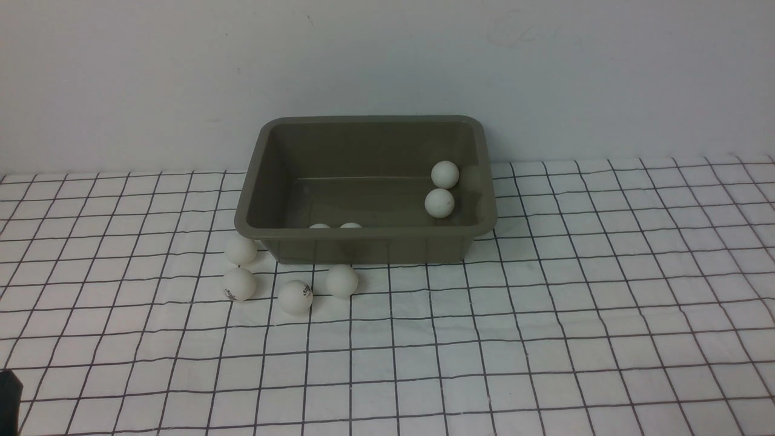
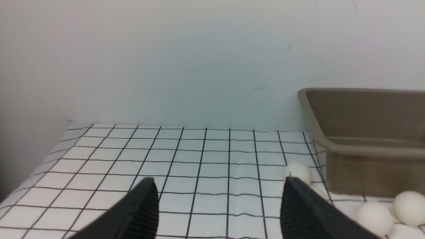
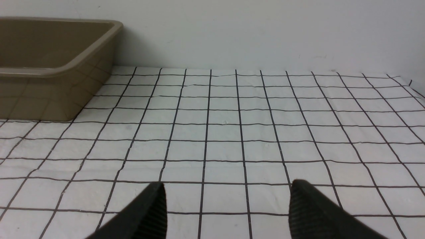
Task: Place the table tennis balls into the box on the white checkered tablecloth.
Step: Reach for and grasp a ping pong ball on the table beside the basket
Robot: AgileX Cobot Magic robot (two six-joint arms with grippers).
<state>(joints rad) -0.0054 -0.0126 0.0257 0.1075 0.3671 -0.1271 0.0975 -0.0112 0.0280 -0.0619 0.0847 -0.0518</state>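
1. Small white table tennis balls (image 1: 295,297): four on the white checkered tablecloth (image 1: 545,315) near-left of the olive-grey plastic box (image 1: 366,248), four inside.
2. Left gripper (image 2: 220,186), right gripper (image 3: 229,187): jaws spread, empty, seemingly ready for a ball.

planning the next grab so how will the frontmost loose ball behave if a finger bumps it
It would probably roll away: the frontmost ball is a smooth sphere lying free on the flat tablecloth, touching no neighbour. It looks light and hard, so an off-centre pinch may squirt it out. The box wall behind might stop it.
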